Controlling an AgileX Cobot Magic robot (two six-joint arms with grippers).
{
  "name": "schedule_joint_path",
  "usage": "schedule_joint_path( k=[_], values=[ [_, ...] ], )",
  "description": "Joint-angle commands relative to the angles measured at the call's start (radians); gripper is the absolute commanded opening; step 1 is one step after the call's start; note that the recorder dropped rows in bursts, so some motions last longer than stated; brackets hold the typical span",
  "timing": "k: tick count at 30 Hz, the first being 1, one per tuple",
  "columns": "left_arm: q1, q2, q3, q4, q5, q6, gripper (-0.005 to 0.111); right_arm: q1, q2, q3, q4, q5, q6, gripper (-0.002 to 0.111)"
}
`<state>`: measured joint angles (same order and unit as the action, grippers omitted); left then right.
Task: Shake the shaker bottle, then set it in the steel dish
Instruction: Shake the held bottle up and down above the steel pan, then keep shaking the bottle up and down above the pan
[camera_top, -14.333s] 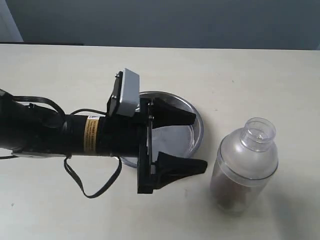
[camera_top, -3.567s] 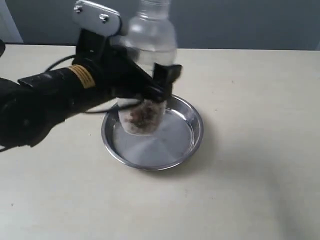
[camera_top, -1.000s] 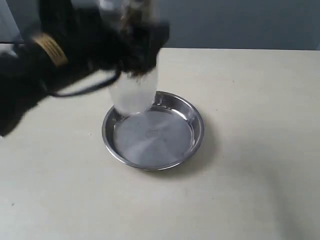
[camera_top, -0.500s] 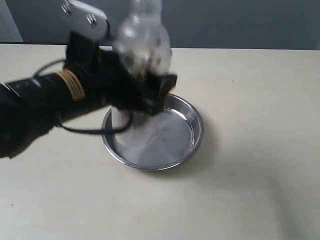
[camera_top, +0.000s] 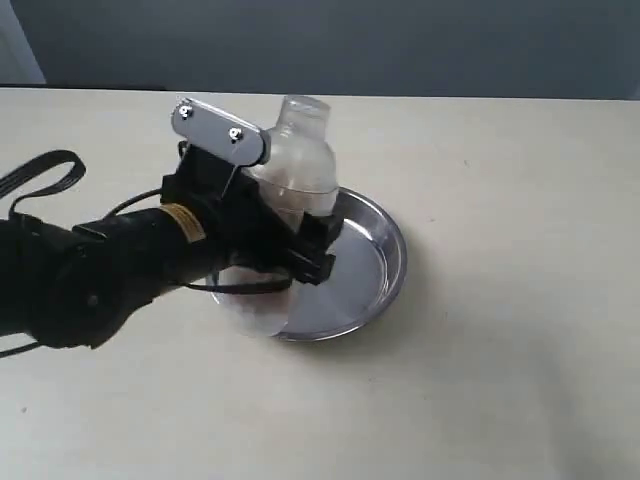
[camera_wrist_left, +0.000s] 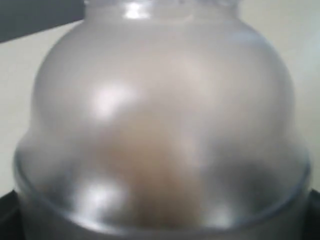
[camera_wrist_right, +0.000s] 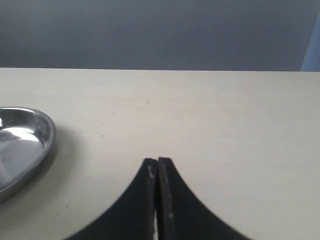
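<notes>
My left gripper (camera_top: 285, 240) is shut on the shaker bottle (camera_top: 295, 165). The bottle is frosted and leans slightly, cap toward the far side. Its lower end (camera_top: 255, 310) is over the left rim of the steel dish (camera_top: 392, 250); whether it touches is unclear. One black finger (camera_top: 318, 250) crosses the bottle's front. In the left wrist view the shaker bottle (camera_wrist_left: 160, 115) fills the frame, with a blurred brown mass low inside. My right gripper (camera_wrist_right: 157, 164) is shut and empty above bare table, with the steel dish (camera_wrist_right: 22, 142) off to one side. It does not show in the exterior view.
The left arm's black body (camera_top: 90, 280) lies across the table's left side, with a cable loop (camera_top: 40, 170) behind it. The cream table (camera_top: 500, 350) spreads to the right of the dish, and a dark wall (camera_top: 400, 40) backs it.
The left gripper has brought the bottle down from its raised, blurred swing. It now sits low and sharp over the dish's left rim. The right gripper has stayed shut and still.
</notes>
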<state>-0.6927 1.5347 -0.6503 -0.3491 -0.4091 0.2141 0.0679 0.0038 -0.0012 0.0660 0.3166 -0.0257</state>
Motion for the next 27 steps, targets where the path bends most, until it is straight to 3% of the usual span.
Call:
schedule_joint_path(
  k=[1, 4, 6, 8, 11, 13, 15, 20, 22, 23, 26, 27],
  values=[
    [-0.057, -0.209, -0.138, 0.239, -0.37, -0.024, 0.0, 0.002, -0.004, 0.001, -0.001, -0.012, 0.0, -0.001],
    [-0.035, -0.262, -0.198, 0.164, -0.179, 0.005, 0.0, 0.002, -0.004, 0.001, -0.001, -0.012, 0.0, -0.001],
    [0.022, -0.191, -0.147, 0.04, -0.006, 0.01, 0.0, 0.002, -0.004, 0.001, -0.001, -0.012, 0.0, -0.001],
    [0.047, -0.091, -0.081, -0.002, 0.049, -0.056, 0.0, 0.002, -0.004, 0.001, -0.001, -0.012, 0.0, -0.001],
    [0.01, -0.069, -0.051, 0.111, -0.025, -0.166, 0.0, 0.002, -0.004, 0.001, -0.001, -0.012, 0.0, -0.001],
    [-0.041, -0.132, -0.078, 0.267, -0.241, -0.198, 0.0, 0.002, -0.004, 0.001, -0.001, -0.012, 0.0, -0.001],
    [-0.05, -0.197, -0.138, 0.325, -0.308, -0.203, 0.0, 0.002, -0.004, 0.001, -0.001, -0.012, 0.0, -0.001],
    [-0.046, -0.224, -0.175, 0.305, -0.15, -0.203, 0.0, 0.002, -0.004, 0.001, -0.001, -0.012, 0.0, -0.001],
    [-0.044, -0.139, -0.136, 0.258, -0.014, -0.205, 0.0, 0.002, -0.004, 0.001, -0.001, -0.012, 0.0, -0.001],
    [-0.047, -0.106, -0.123, 0.254, -0.023, -0.214, 0.0, 0.002, -0.004, 0.001, -0.001, -0.012, 0.0, -0.001],
    [-0.067, -0.155, -0.175, 0.349, -0.327, -0.214, 0.0, 0.002, -0.004, 0.001, -0.001, -0.012, 0.0, -0.001],
    [-0.067, -0.201, -0.228, 0.404, -0.344, -0.192, 0.0, 0.002, -0.004, 0.001, -0.001, -0.012, 0.0, -0.001]
  ],
)
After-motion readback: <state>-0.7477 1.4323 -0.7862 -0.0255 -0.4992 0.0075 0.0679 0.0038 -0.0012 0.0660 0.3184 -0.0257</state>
